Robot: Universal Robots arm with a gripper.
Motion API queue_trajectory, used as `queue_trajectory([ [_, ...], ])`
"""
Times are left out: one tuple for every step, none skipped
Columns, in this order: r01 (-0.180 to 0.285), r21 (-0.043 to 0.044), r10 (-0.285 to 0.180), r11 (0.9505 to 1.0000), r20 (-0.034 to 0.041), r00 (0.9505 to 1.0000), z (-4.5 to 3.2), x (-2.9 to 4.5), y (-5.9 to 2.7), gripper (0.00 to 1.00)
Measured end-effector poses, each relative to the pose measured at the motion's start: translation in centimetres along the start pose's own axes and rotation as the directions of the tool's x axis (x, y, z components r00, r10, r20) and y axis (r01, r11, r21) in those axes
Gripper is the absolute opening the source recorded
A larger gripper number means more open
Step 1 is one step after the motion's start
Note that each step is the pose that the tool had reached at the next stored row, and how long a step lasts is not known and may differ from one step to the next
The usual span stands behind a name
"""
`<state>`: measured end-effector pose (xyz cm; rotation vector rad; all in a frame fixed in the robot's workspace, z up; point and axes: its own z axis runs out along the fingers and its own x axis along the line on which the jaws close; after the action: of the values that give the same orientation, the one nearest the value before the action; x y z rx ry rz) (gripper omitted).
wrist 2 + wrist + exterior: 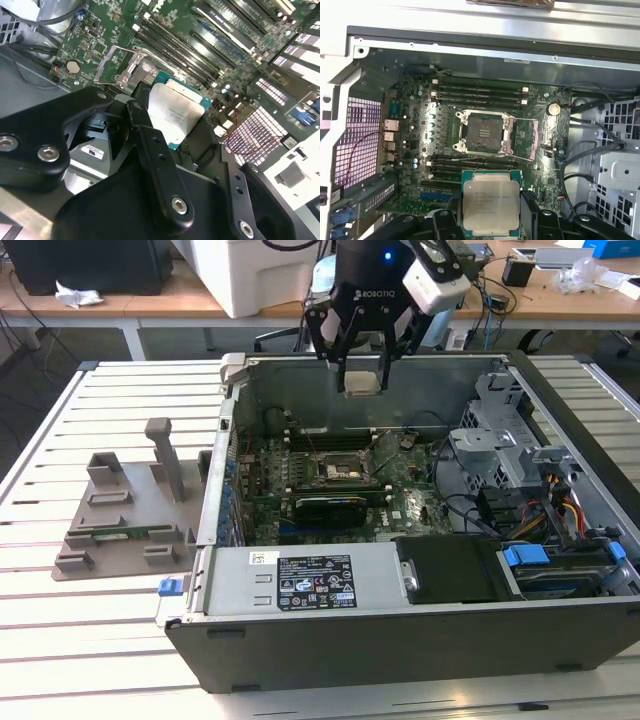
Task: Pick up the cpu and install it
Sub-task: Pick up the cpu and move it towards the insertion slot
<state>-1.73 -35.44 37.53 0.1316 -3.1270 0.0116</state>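
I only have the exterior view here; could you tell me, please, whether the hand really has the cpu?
Observer: Yes. In the first wrist view the hand grips the cpu with a black finger on either side, silver lid facing the camera.
Operator: Thank you. Is the socket free?
Observer: The socket is empty in that same view, with its contact field bare.
Operator: And its metal frame?
Observer: In the second wrist view the metal frame is swung open, beside the socket.
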Motion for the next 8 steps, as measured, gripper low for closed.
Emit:
queue_trajectory([
  [0.001, 0.0001, -0.001, 1.0000, 0.0000, 1.0000, 0.23, -0.01, 0.12, 0.55],
  [0.002, 0.0001, -0.002, 1.0000, -0.0001, 1.0000, 0.42, -0.02, 0.22, 0.55],
  [0.003, 0.0000, -0.003, 1.0000, 0.0000, 1.0000, 0.77, -0.04, 0.40, 0.55],
  [0.003, 0.0001, -0.003, 1.0000, 0.0000, 1.0000, 0.98, -0.05, 0.51, 0.55],
  [0.004, 0.0000, -0.004, 1.0000, 0.0000, 1.0000, 1.17, -0.06, 0.60, 0.55],
  [0.005, 0.0002, -0.005, 1.0000, 0.0000, 1.0000, 1.41, -0.07, 0.71, 0.55],
  [0.005, 0.0001, -0.005, 1.0000, -0.0001, 1.0000, 1.61, -0.08, 0.78, 0.55],
  [0.005, 0.0000, -0.005, 1.0000, 0.0000, 1.0000, 1.81, -0.09, 0.85, 0.55],
])
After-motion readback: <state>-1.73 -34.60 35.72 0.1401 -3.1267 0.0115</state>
